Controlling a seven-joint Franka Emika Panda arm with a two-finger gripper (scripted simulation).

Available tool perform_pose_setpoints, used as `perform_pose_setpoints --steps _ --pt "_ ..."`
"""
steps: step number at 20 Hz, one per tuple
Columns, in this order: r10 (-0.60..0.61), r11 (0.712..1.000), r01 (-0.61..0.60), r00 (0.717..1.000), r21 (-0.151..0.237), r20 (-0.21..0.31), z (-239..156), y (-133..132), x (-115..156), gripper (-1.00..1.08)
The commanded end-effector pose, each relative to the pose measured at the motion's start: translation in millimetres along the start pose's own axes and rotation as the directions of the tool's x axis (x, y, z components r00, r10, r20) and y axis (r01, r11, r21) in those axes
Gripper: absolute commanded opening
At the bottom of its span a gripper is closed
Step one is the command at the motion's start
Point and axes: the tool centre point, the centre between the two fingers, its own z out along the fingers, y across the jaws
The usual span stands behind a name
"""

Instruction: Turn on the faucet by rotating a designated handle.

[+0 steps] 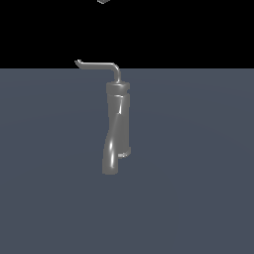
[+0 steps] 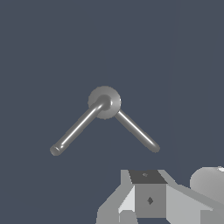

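Exterior view: flat grey-blue floor [image 1: 198, 198], black backdrop above. Faucet [image 1: 118, 124] upright near centre; handle [image 1: 99, 65] on top, pointing toward exterior view's left, upturned tip. Small grey fragment at top edge, likely arm.

Wrist view: looking down on faucet [image 2: 104, 102]; two rods diverge from round top. Gripper [image 2: 148, 201] partly visible at frame edge, well apart from handle [image 2: 76, 128], touching nothing. Jaw spread: cannot tell.

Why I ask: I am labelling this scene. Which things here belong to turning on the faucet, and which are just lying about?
Job:
- faucet
- handle, the thin bent rod on top of it

Not part of it:
- the grey floor it stands on; no loose items show
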Motion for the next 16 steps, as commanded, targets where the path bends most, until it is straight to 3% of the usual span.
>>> perform_pose_setpoints --steps 1,8,16 --pt "0.06 0.998 -0.06 0.998 0.0 -0.001 7.0 -10.9 3.4 -1.0" --pt "0.223 0.975 -0.223 0.975 -0.001 -0.007 28.1 -40.3 11.9 -1.0" --pt "0.4 0.916 -0.4 0.916 0.0 -0.022 55.2 -73.1 19.5 -1.0"
